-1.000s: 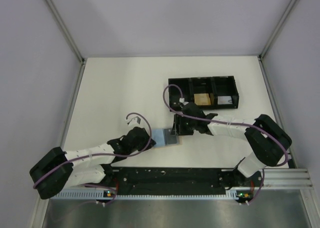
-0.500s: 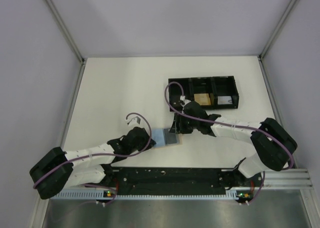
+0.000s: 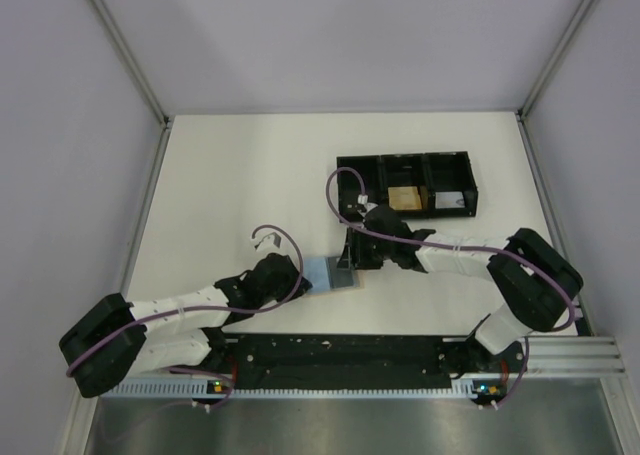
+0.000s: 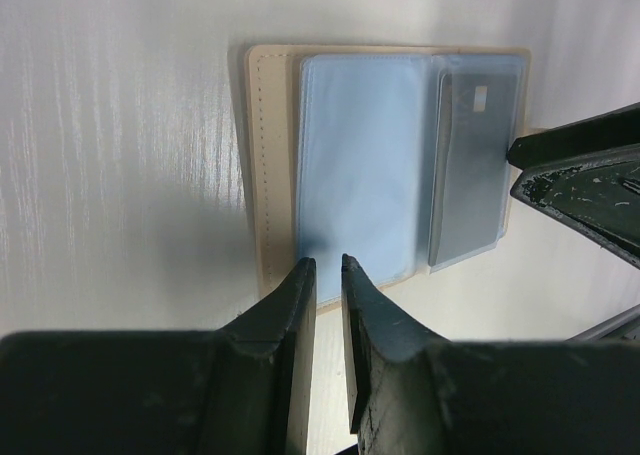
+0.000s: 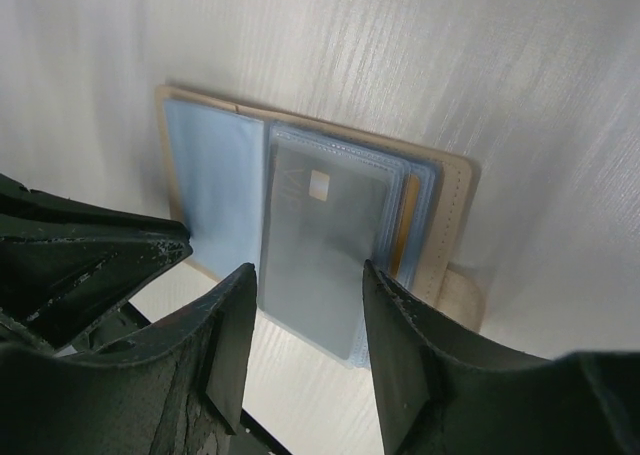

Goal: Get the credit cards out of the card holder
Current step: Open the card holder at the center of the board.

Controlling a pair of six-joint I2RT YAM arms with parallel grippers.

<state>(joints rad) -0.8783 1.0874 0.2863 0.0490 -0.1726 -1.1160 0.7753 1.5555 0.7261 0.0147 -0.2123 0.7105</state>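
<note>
So the holder (image 4: 270,175) lies open on the surface (image 4: 120,125), a grey card (image 5: 320,275) poking out of it. Right hand (image 5: 308,267) is spread open by that side. Left hand (image 4: 327,265) is nearly clenched at the holder's edge, can't tell if it's pinching.

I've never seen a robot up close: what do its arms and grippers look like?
The left arm and right arm have white links, bulky black joints and looping purple cables. The left gripper and right gripper each have two black, scuffed, wedge-shaped fingers.
</note>
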